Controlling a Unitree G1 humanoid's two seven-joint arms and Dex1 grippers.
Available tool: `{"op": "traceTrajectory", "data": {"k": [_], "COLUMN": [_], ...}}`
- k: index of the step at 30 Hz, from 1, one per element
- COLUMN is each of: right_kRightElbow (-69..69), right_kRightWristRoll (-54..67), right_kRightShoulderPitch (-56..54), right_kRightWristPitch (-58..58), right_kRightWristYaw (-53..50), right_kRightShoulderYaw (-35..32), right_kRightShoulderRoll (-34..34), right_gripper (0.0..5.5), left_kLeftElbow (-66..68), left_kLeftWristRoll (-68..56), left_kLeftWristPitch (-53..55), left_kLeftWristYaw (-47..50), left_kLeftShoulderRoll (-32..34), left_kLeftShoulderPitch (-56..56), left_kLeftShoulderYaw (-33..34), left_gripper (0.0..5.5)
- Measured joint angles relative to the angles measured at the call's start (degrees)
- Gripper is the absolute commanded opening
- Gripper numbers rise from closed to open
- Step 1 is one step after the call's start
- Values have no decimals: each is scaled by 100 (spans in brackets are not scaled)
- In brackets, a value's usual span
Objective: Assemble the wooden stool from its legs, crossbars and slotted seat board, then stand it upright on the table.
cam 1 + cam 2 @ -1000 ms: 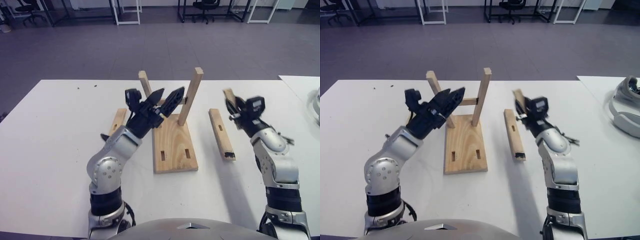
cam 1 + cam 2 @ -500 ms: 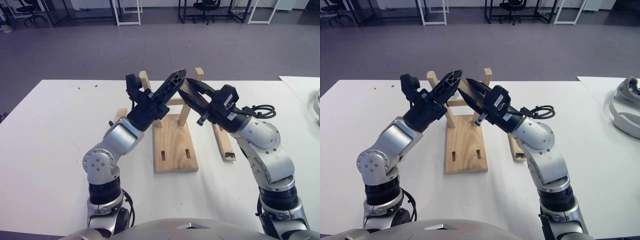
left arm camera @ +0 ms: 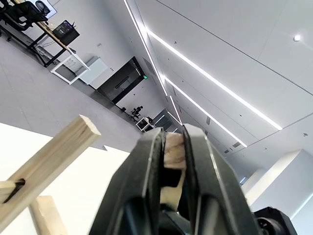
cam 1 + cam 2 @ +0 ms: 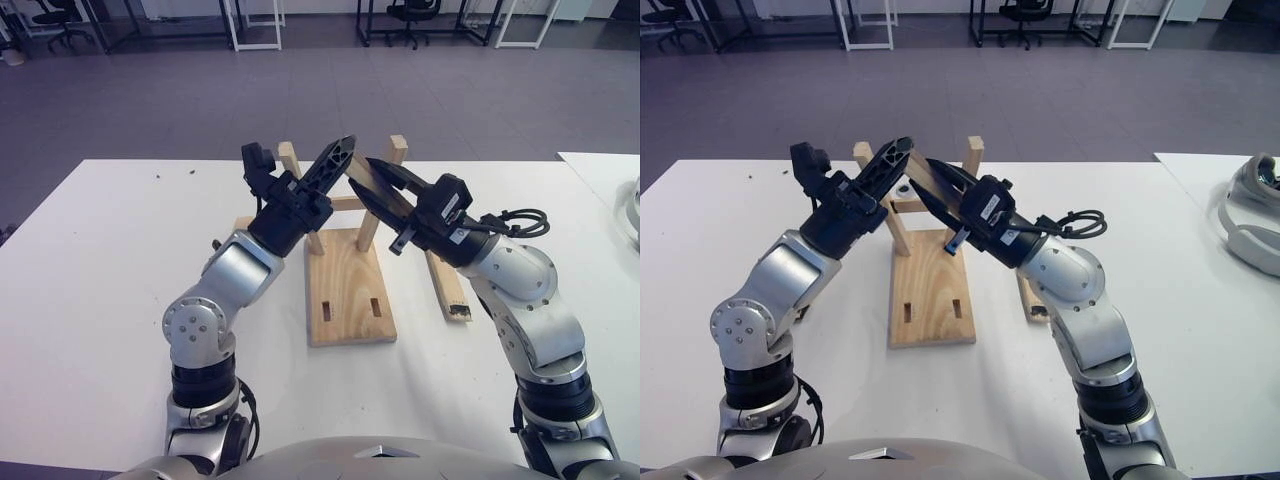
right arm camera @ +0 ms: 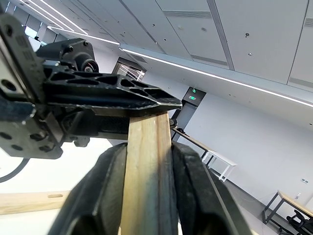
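Change since a second ago: right arm has swung in from the right side to the middle, above the board; left end effector [image 4: 338, 158] has risen and closed, where before its fingers were spread.

Surface: white worktop [image 4: 100, 280]; a second white worktop [image 4: 1200, 190] just apart on the right, carrying a white headset-like object [image 4: 1252, 215].

Room: grey floor [image 4: 400, 90]; desk frames and office chairs along the far side.

Slotted seat board [image 4: 345, 285]: flat on the worktop, centre; two empty slots at its near end; two legs upright at its far end, left leg [image 4: 290, 160] and right leg [image 4: 398, 148], with a crossbar [image 4: 345, 203] between them.

Loose pieces: one leg [image 4: 447, 285] flat on the worktop just right of the board; one piece [image 4: 240, 222] flat on the left, mostly hidden behind the left arm.

Left end effector: fingers drawn together on the end of a wooden bar [image 3: 172, 152]; raised over the board's far end.

Right end effector [image 4: 378, 178]: fingers clamped on either side of the same wooden bar; meets the left end effector tip to tip above the board.
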Motion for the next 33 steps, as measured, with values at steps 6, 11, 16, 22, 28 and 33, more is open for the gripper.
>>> {"op": "traceTrajectory", "data": {"k": [6,11,16,22,28,33], "right_kRightElbow": [-19,-22,-22,-21,-58,-83], "right_kRightWristRoll": [-12,-35,-51,-54,-160,-193], "right_kRightShoulderPitch": [-24,-23,-23,-27,-27,519], "right_kRightWristPitch": [33,33,30,29,18,119], "right_kRightWristYaw": [-14,-22,-29,-56,-56,-14], "right_kRightShoulderYaw": [68,86,86,87,144,223], "right_kRightShoulderRoll": [60,86,108,185,202,36], "right_gripper": [132,132,132,131,196,290], "left_kLeftElbow": [-14,14,7,-56,-84,-256], "left_kLeftWristRoll": [365,379,376,378,533,666], "left_kLeftWristPitch": [20,-24,-135,-149,-291,-488], "left_kLeftWristYaw": [-114,2,-5,-40,-162,-406], "left_kLeftShoulderRoll": [168,167,120,119,216,717], "left_kLeftShoulderPitch": [-26,-198,-220,-5,80,463], "left_kLeftShoulderYaw": [-260,-249,-245,-299,-146,484], "left_gripper": [136,194,134,52,41,40]}}
